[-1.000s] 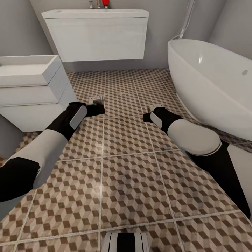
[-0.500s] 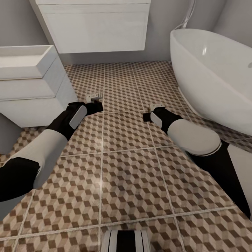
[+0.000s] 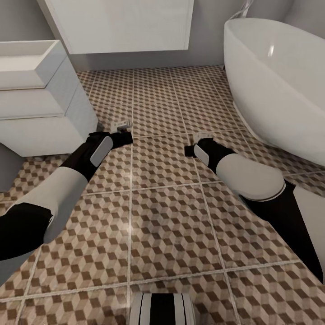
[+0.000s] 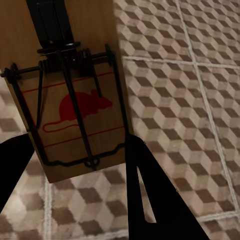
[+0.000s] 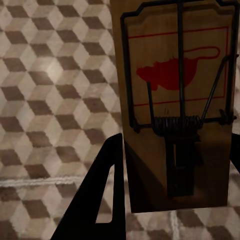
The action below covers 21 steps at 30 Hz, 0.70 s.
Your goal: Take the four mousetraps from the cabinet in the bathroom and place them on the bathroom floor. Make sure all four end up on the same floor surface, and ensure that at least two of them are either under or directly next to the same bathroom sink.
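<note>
1. Left hand (image 3: 122, 131) was closed on a mousetrap (image 4: 75, 100), board between its dark fingers (image 4: 150, 195), carried over the bathroom floor (image 3: 162, 234).
2. Right hand (image 3: 195, 143) likewise gripped a second mousetrap (image 5: 175, 110); in the head view its fingers were hard to make out.
3. Step judged: carrying both toward the sink (image 3: 122, 25), well ahead.
4. Next move calls for closing in, lowering, and laying each trap flat on the tiles beside or beneath it.

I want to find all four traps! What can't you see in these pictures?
- Two mousetraps: off-frame everywhere.
- Sink: head view's upper edge cuts off its top and tap.
- Left gripper's mousetrap: tiny in head view.
- Right gripper's mousetrap: edge cropped in its wrist view.
</note>
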Available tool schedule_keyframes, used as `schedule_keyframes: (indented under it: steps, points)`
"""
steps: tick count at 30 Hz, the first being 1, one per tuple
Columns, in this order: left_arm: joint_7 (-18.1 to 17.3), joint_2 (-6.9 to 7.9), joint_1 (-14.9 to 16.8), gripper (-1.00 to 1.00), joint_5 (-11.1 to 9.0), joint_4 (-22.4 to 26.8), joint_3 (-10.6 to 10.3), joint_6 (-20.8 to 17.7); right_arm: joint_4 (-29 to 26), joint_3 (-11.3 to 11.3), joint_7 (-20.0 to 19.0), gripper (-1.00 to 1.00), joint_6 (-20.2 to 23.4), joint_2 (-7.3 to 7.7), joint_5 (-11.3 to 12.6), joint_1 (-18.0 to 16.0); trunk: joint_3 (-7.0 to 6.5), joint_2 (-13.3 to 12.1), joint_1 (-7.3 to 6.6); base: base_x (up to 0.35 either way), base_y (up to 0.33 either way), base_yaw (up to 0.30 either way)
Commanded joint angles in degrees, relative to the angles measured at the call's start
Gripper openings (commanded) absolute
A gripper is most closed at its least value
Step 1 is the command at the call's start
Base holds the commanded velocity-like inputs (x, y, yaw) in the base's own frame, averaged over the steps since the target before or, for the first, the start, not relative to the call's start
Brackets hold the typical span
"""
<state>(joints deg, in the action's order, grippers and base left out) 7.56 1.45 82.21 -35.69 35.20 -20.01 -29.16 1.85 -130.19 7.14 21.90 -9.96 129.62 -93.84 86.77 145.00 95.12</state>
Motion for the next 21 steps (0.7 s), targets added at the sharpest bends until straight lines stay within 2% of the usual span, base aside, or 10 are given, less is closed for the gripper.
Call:
schedule_keyframes:
  steps: [1, 21]
  points:
    - [0.51, 0.1, 0.01, -1.0, -0.58, 0.17, -0.31, -0.05, 0.08, -0.51, 0.19, -1.0, 0.27, -0.04, 0.64, -0.02, 0.26, 0.03, 0.01, 0.0, 0.0, 0.0]
    - [0.52, -0.19, 0.04, -1.0, -0.45, 0.09, -0.6, 0.17, 0.08, -0.42, -2.06, -1.0, 0.34, -0.04, 0.72, -0.02, 4.69, 0.3, 0.53, 0.0, 0.0, 0.0]
